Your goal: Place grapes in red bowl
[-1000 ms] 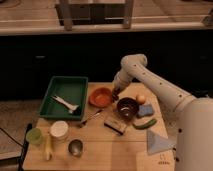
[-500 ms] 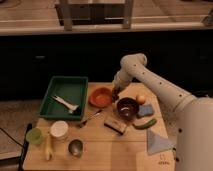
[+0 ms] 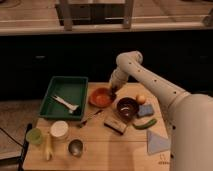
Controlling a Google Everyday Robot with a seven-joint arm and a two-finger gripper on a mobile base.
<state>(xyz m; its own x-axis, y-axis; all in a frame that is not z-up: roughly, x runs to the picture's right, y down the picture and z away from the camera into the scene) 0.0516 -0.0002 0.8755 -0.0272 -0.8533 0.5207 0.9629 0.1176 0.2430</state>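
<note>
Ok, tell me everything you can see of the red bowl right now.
The red bowl is a shallow, round, orange-red dish with a wide rim, sitting upright on the wooden table, right of the green tray and up-left of the darker maroon bowl. Its surface looks smooth and plain. The gripper hangs at its upper right edge; whether they touch isn't clear. I can't make out anything inside it.
</note>
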